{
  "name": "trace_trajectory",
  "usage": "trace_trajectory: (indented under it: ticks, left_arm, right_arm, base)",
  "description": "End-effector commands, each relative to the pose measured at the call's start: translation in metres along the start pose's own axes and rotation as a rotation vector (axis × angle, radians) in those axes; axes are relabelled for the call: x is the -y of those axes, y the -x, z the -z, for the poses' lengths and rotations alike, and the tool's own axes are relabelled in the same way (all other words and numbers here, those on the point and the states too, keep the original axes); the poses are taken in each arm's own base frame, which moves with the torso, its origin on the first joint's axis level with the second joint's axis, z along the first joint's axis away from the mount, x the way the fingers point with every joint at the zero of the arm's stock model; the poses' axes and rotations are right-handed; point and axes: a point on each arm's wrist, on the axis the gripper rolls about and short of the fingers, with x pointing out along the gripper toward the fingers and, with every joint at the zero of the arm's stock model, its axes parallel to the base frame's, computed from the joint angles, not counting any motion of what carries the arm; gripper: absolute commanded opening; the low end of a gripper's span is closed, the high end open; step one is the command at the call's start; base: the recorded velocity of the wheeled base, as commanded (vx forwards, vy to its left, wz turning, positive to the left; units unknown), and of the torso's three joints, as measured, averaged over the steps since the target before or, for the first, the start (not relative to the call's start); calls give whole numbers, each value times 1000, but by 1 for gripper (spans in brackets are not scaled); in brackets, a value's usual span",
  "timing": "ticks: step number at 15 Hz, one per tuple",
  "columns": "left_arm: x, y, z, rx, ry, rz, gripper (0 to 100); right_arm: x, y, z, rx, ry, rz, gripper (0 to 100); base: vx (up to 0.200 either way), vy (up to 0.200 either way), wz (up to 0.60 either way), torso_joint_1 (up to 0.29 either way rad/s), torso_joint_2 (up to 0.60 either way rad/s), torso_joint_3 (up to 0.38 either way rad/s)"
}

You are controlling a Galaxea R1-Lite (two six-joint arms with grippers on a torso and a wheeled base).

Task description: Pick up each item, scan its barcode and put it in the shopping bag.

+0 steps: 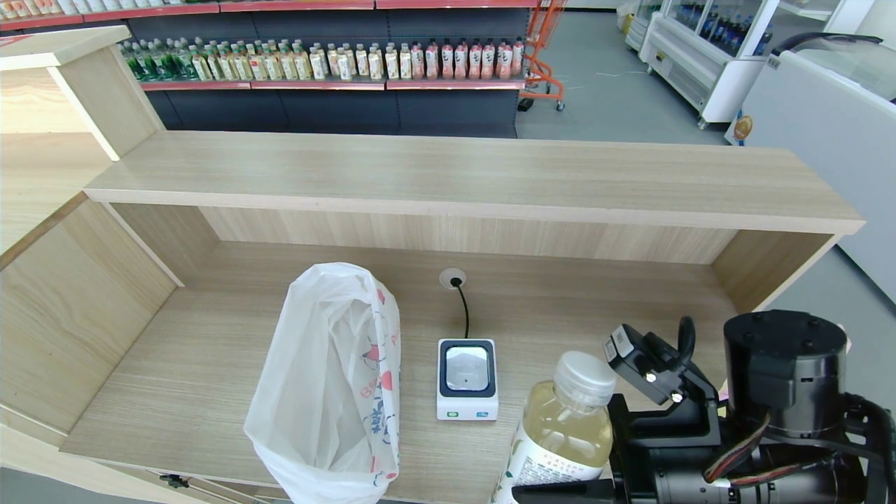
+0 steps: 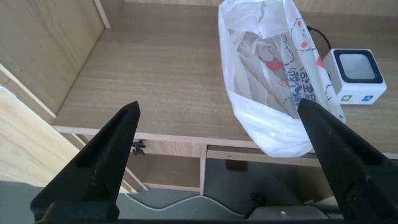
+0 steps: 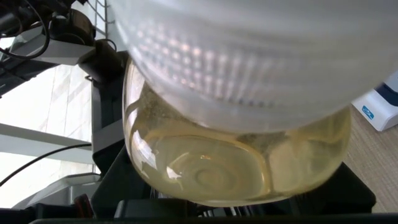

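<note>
A clear bottle of pale yellow drink point(image 1: 563, 427) with a white cap hangs tilted over the counter's front right, just right of the scanner. My right gripper point(image 1: 581, 465) is shut on its upper body. The right wrist view looks along the bottle point(image 3: 236, 143) from close up, with a corner of the scanner point(image 3: 379, 109) beyond it. The white barcode scanner point(image 1: 467, 378) lies face up at mid-counter. A white plastic shopping bag point(image 1: 336, 378) stands open to its left. My left gripper point(image 2: 217, 109) is open with nothing in it, above the counter's front edge near the bag point(image 2: 273, 81) and scanner point(image 2: 356, 76).
The wooden counter point(image 1: 210, 350) is a recess with side walls and a raised top shelf point(image 1: 455, 175) behind. The scanner's black cable point(image 1: 464, 308) runs back to a grommet hole. Beyond are store shelves of drink bottles point(image 1: 322, 61) and freezers point(image 1: 707, 49).
</note>
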Motion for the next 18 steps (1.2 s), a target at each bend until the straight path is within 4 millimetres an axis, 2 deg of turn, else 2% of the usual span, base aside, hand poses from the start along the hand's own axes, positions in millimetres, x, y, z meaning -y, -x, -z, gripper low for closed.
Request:
trace_trajectory:
  ticks: [1,9,11,13,15,17,18]
  left_arm:
    - [0,0,0,0,0,0,100]
    - [0,0,0,0,0,0,100]
    - [0,0,0,0,0,0,100]
    - [0,0,0,0,0,0,100]
    - [0,0,0,0,0,0,100]
    - [0,0,0,0,0,0,100]
    - [0,0,0,0,0,0,100]
  right_arm:
    - [0,-1,1,-4,-2,-1,0]
    - [-1,0,1,-1,4,0,0]
    - [-4,9,-12,53,68,20,0]
    - [-8,35,-25,111,305,127,0]
    - [-4,52,-34,79,541,307,0]
    - [4,51,-53,68,733,437,0]
    - [10,43,-66,59,835,476,0]
  base:
    - [0,0,0,0,0,0]
    - [0,0,0,0,0,0]
    - [0,0,0,0,0,0]
    - [0,0,0,0,0,0]
    - [0,0,0,0,0,0]
    - [0,0,0,0,0,0]
    - [0,0,0,0,0,0]
